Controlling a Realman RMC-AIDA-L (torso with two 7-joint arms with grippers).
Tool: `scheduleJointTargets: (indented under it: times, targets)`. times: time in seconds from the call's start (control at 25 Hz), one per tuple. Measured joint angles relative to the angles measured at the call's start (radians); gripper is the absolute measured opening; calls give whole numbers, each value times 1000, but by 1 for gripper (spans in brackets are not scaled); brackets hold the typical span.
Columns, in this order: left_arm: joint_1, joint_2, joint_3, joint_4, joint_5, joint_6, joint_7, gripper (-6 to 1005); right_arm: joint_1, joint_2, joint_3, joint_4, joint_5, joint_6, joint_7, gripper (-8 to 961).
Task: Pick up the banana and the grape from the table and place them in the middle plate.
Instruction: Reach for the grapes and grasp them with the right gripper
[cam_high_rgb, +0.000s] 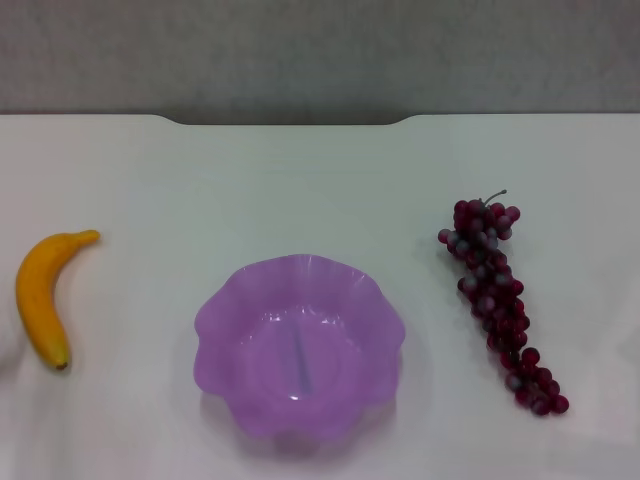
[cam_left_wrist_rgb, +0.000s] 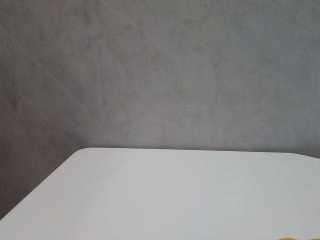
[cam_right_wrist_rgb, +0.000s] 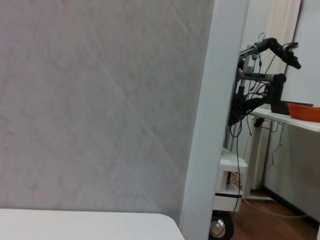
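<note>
The banana (cam_high_rgb: 40, 298) lies on the white table (cam_high_rgb: 300, 180) at the left, dark tip toward me. The bunch of dark red-purple grapes (cam_high_rgb: 498, 295) lies at the right, stem at its far end. The light-purple scalloped plate (cam_high_rgb: 298, 345) sits between them near the front edge and holds nothing. A sliver of yellow (cam_left_wrist_rgb: 295, 238) shows at the edge of the left wrist view. Neither gripper shows in any view.
The table's far edge has a notch (cam_high_rgb: 290, 120) in front of a grey wall. The right wrist view shows a table corner (cam_right_wrist_rgb: 150, 225), a white pillar (cam_right_wrist_rgb: 210, 125) and another robot rig (cam_right_wrist_rgb: 260, 75) far off.
</note>
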Motion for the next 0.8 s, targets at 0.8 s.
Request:
scheduleJointTargets:
  times: [0.8]
  targets:
    - [-4,-2,0,-7,-2,0,0,103,18,0,104,-1,0,9,2,92]
